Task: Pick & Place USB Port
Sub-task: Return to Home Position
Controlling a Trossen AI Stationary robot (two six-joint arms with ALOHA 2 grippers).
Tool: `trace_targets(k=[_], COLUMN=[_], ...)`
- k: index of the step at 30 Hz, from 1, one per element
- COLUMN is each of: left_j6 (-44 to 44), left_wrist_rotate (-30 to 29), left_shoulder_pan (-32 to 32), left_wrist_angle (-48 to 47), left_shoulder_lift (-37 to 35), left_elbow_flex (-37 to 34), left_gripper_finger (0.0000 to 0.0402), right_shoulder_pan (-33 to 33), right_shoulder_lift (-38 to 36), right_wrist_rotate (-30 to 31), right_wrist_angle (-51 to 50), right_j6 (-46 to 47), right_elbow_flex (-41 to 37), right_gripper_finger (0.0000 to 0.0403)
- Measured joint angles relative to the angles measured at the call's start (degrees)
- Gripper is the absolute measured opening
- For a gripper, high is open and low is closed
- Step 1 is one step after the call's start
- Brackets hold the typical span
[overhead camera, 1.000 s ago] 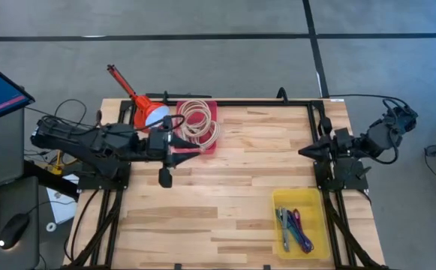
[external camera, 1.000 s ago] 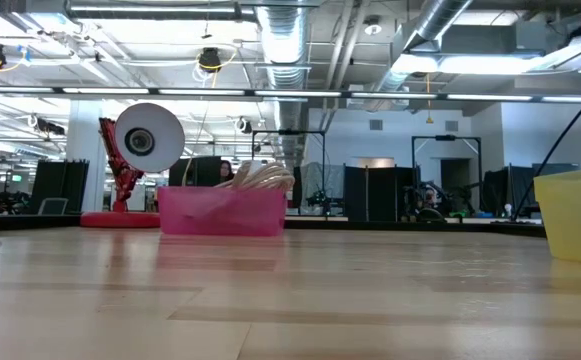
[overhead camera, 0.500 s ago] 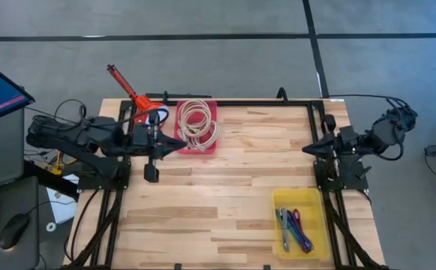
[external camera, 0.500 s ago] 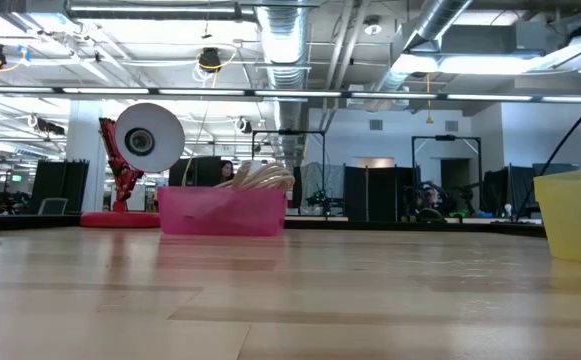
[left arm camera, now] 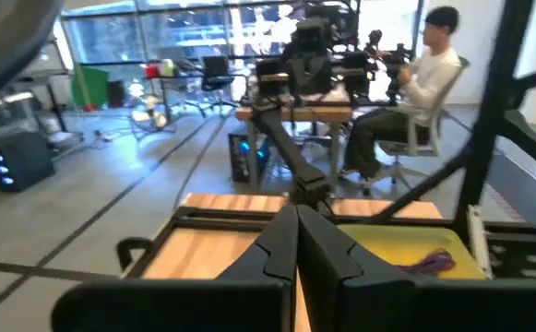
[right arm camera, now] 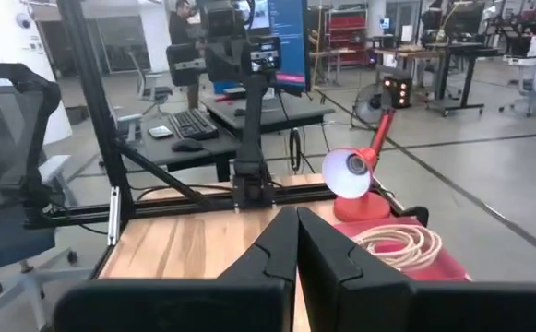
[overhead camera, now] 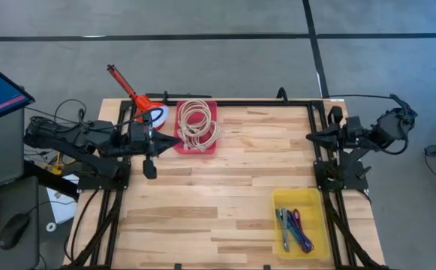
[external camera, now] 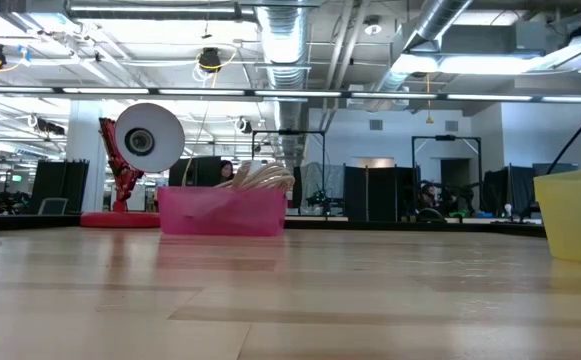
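Cable coil (overhead camera: 199, 125), pale, fills the red bin (overhead camera: 195, 149) far left, blue and purple leads (overhead camera: 296, 225) lie in the yellow bin (overhead camera: 317, 214) near right, and none is loose on the table (overhead camera: 240, 180), so I judge only parking remains. Left gripper (overhead camera: 172, 142) beside the red bin and right gripper (overhead camera: 311, 138) at the right edge are clenched, empty. Low view shows neither arm; connector types are unreadable.

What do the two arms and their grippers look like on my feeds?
Both arms look alike: the left arm and the right arm are black, built of slim jointed links, with no markings I can make out. The left gripper and the right gripper each have two flat dark fingers tapering to a wedge. A thin black cable loops to the right arm.
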Motion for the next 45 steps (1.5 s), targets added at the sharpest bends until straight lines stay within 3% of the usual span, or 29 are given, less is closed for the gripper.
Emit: trace_targets(k=[9,21,26,33,36,45], left_j6=[2.7,2.7,2.9,3.8,3.8,4.8], left_wrist_rotate=[1.5,2.3,3.8,5.3,5.3,6.5], left_shoulder_pan=[-0.2,-0.1,-0.1,-0.1,-0.2,-0.1], left_wrist_angle=[0.2,2.1,8.4,11.7,12.1,12.2], left_shoulder_lift=[-8.0,-18.7,-21.9,-21.8,-21.9,-21.8], left_elbow_flex=[-4.3,-14.2,-18.5,-20.9,-20.9,-20.9], left_gripper_finger=[0.0004,0.0003,0.0003,0.0003,0.0003,0.0003], right_shoulder_pan=[0.2,0.1,0.1,0.1,0.1,-0.5], right_shoulder_lift=[-5.6,-10.7,-12.1,-11.2,-10.1,-6.6], right_wrist_rotate=[-5.9,-6.2,-9.8,-11.0,-14.8,-19.8], right_wrist_angle=[-2.3,-7.3,-7.2,-3.1,0.8,18.8], right_j6=[-1.6,-0.5,-0.7,-0.9,-1.6,-14.7], right_elbow_flex=[0.0,0.0,0.0,-0.6,-2.3,-9.3], right_gripper_finger=[0.0000,0.0000,0.0000,0.0000,0.0000,0.0000])
